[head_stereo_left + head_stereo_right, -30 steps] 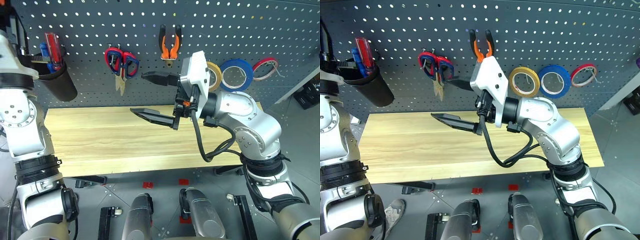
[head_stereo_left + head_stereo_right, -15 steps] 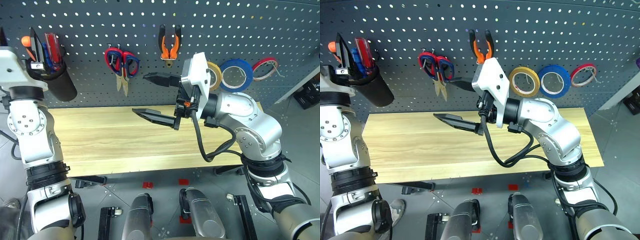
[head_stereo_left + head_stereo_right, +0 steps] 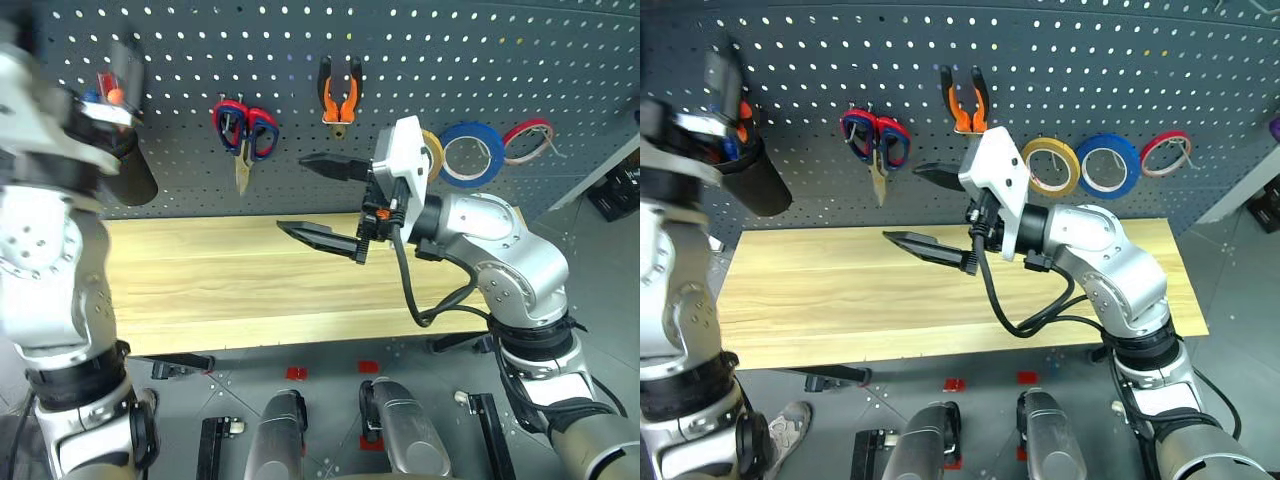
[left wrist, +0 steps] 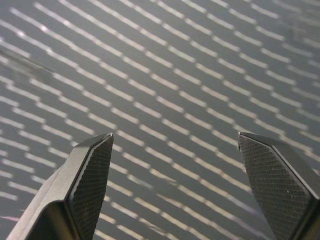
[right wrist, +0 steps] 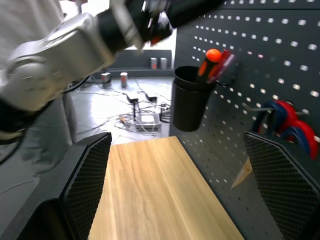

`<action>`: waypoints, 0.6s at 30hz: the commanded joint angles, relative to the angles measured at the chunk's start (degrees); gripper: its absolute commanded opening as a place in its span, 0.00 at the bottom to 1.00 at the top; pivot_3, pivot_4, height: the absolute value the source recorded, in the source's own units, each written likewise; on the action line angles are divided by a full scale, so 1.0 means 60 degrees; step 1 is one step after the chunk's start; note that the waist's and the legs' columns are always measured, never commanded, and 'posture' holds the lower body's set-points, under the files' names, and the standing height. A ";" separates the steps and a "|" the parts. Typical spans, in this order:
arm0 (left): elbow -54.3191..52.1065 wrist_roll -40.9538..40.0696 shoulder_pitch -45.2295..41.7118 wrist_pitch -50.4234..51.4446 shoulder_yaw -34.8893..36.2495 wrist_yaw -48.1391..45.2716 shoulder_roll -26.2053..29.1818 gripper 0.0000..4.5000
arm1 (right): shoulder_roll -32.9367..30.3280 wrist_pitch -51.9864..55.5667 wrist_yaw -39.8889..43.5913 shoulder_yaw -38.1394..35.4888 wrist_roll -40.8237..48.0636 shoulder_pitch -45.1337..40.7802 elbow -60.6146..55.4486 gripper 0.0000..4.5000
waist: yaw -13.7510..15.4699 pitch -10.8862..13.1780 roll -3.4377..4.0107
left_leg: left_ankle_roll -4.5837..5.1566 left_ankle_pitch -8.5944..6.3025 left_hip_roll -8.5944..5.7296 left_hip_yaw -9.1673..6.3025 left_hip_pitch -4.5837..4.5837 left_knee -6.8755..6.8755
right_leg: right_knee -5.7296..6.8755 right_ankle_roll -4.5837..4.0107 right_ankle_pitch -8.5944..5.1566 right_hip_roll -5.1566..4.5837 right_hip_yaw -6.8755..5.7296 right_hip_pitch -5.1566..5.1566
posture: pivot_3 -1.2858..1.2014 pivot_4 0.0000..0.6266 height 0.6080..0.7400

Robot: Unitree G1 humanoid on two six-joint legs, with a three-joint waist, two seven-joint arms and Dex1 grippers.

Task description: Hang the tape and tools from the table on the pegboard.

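Both grippers spread wide with nothing between the fingers; tape and tools hang on the pegboard above the table.

The head views show the right gripper (image 3: 325,197) held sideways over the table (image 3: 200,280), near its back edge, fingers far apart, and the pliers (image 3: 340,90), red-handled scissors (image 3: 243,128), tan tape (image 3: 1050,164), blue roll (image 3: 473,153) and thin red roll (image 3: 528,137) on the pegboard (image 3: 500,50). The right wrist view adds the black cup (image 5: 191,97) with an orange-topped screwdriver (image 5: 209,60). The left wrist view shows the left gripper (image 4: 175,187) facing blurred pegboard holes, fingers far apart. In the head views the left arm is motion-blurred by the cup and its gripper is hard to make out.
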 commanded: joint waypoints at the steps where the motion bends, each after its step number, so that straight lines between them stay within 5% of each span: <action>1: -0.1208 -0.0488 0.1100 0.1195 -0.0148 0.0255 -0.0333 0.93 | -0.0154 0.0072 -0.0204 -0.0296 0.0193 0.0533 -0.0660 1.00 | -0.0001 -0.0018 -0.0003 | 0.0000 0.0000 0.0005 -0.0002 0.0002 0.0000 | 0.0001 0.0000 0.0000 0.0005 0.0000 0.0001 | 0.43 0.37 1.00; 8: -0.1814 0.0656 0.2967 0.1956 -0.0578 0.1595 -0.1450 0.93 | -0.0418 -0.0528 -0.0921 -0.0490 -0.0590 0.2669 -0.0468 1.00 | 0.0054 -0.0116 0.0005 | 0.0040 -0.0023 -0.0009 0.0002 0.0001 0.0007 | -0.0005 0.0000 0.0000 0.0003 0.0019 0.0012 | 0.44 0.36 1.00; 18: -0.0793 0.1538 0.5452 0.0279 -0.0204 0.1303 -0.2540 0.93 | 0.0177 -0.4184 -0.2785 -0.0561 -0.3455 0.4887 0.2926 1.00 | 0.0066 -0.0364 0.0036 | 0.0080 -0.0047 -0.0006 0.0023 0.0013 0.0002 | -0.0012 0.0002 -0.0002 0.0011 0.0045 0.0014 | 0.45 0.32 1.00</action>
